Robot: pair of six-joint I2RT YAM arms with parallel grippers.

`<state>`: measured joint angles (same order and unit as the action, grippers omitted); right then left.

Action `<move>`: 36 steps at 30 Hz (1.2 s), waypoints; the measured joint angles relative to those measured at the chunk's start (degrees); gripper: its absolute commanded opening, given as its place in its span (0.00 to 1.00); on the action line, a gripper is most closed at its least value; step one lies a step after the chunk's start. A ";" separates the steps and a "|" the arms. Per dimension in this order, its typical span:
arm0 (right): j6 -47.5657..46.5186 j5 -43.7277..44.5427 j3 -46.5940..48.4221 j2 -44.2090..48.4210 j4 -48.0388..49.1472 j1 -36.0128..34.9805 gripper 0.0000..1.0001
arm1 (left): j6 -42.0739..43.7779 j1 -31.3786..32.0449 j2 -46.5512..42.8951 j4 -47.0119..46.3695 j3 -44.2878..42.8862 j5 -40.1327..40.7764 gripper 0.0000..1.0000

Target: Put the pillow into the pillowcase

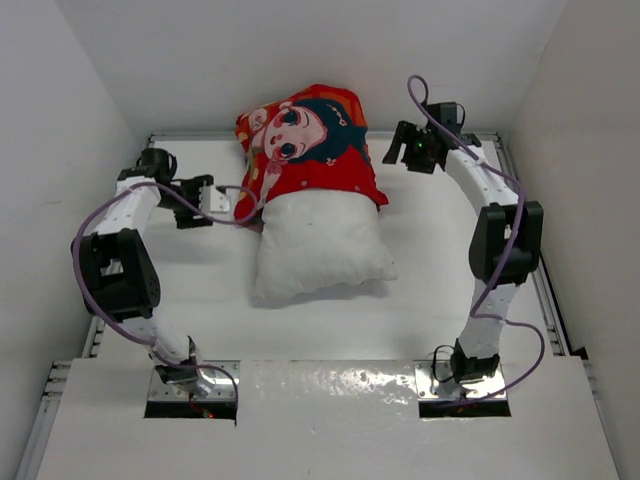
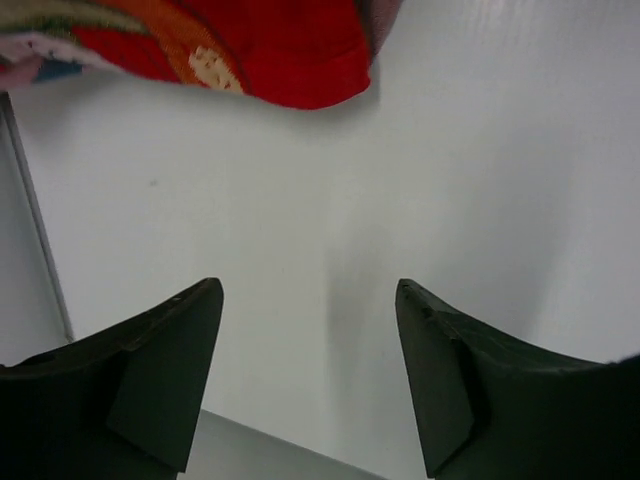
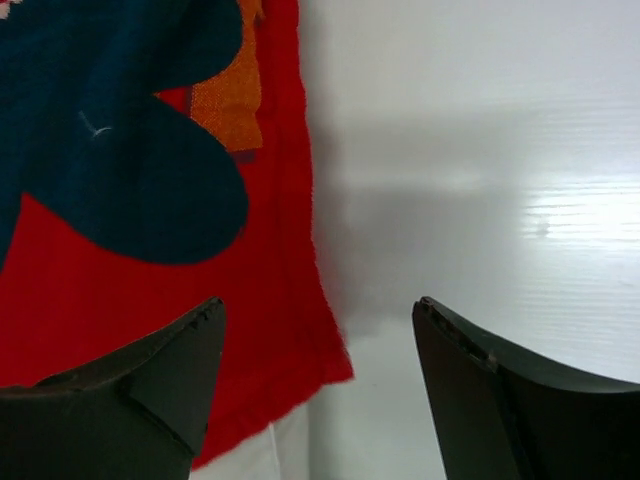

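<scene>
The red-orange pillowcase (image 1: pixel 310 140), printed with a teal-haired cartoon child, lies at the far middle of the table and covers the far end of the white pillow (image 1: pixel 320 250). The pillow's near half sticks out toward me. My left gripper (image 1: pixel 218 198) hovers just left of the pillowcase's near-left corner, open and empty. In the left wrist view that gripper (image 2: pixel 310 290) is over bare table, with the pillowcase edge (image 2: pixel 280 55) beyond it. My right gripper (image 1: pixel 393 150) is open beside the pillowcase's right edge. In the right wrist view the gripper (image 3: pixel 320 305) straddles the red hem (image 3: pixel 290 330) without touching it, and a sliver of pillow (image 3: pixel 250 462) shows below.
White walls enclose the table on the left, right and far sides. Metal rails (image 1: pixel 550 300) run along the table's side edges. Purple cables loop off both arms. A glossy white panel (image 1: pixel 330 420) spans the near edge between the arm bases.
</scene>
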<state>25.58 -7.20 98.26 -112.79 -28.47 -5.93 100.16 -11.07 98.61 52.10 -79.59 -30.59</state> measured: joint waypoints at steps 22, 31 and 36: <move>13.11 -18.80 -19.32 -6.56 19.52 0.33 0.72 | 12.59 5.70 9.84 -17.62 12.70 -8.90 0.71; 15.41 -20.85 -19.15 -6.93 22.36 -0.17 0.72 | 12.76 7.67 13.07 -28.30 11.39 -12.50 0.67; 17.55 -23.32 -18.84 -7.98 23.56 -0.15 0.70 | 12.94 7.85 15.04 -29.27 10.38 -12.44 0.21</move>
<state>43.13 -30.52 79.42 -120.77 -4.91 -6.09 113.10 -3.22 113.65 22.83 -69.21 -43.03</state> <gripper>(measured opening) 0.708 0.383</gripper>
